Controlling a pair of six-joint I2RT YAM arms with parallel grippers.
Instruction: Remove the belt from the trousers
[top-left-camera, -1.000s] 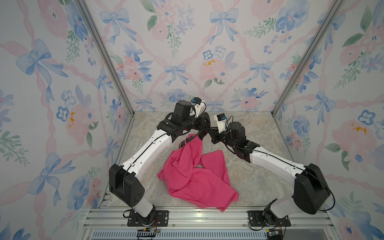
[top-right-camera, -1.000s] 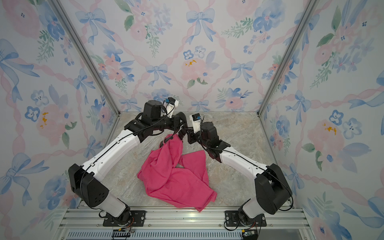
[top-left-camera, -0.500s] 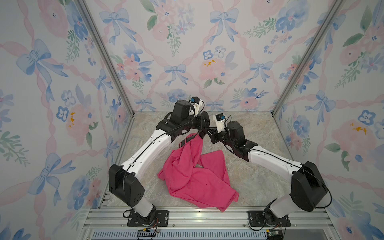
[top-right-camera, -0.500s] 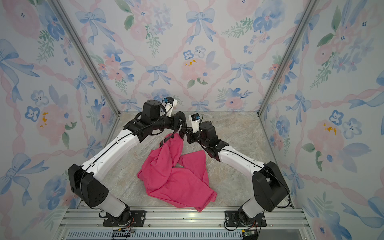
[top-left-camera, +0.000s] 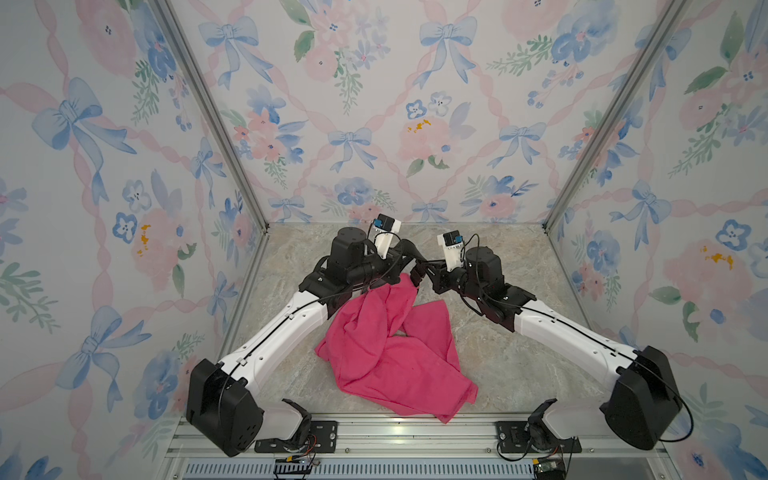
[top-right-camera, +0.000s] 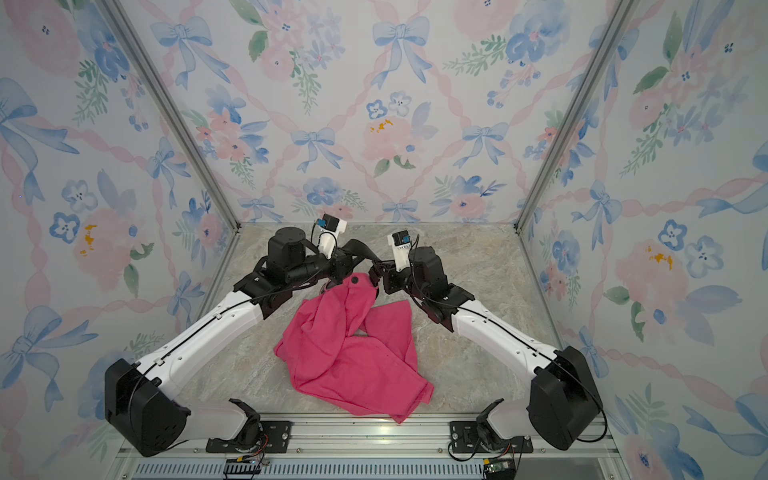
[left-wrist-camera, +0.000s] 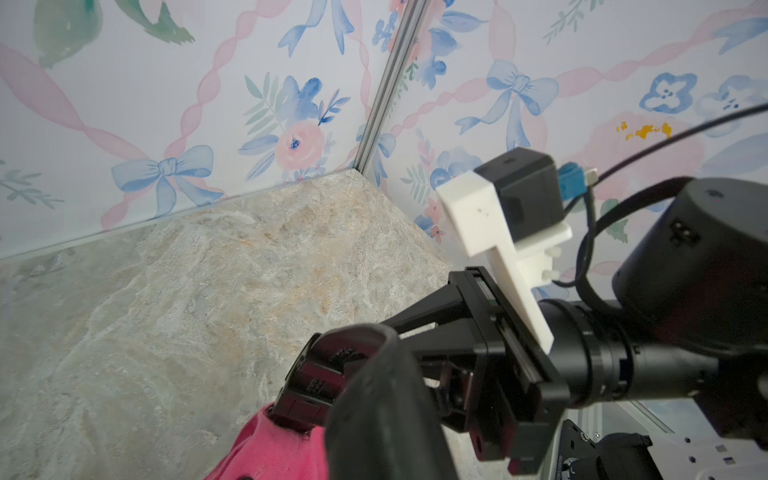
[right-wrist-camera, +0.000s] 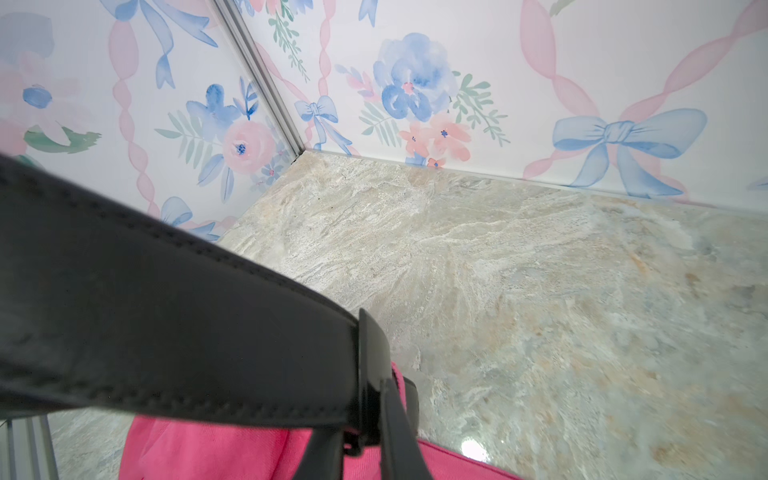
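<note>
Your belt (right-wrist-camera: 166, 324) is a broad, matte black strap with stitched edges. It arches stiffly between the two grippers at the back centre and ends in a glossy buckle (right-wrist-camera: 370, 374). The trousers (top-left-camera: 386, 357) are soft hot-pink cloth. They lie crumpled on the marbled surface (top-left-camera: 498, 353), and the waist with its dark round button (top-right-camera: 354, 281) is drawn up to the grippers. Both your arms reach in high from the front rail, wrists turned to face each other and fingertips almost meeting. Your left gripper (top-right-camera: 349, 266) is fully closed, seemingly on the strap, though that view is blurred. Your right gripper (left-wrist-camera: 305, 395) is nearly closed, nipping the belt at the buckle just above the waistband.
</note>
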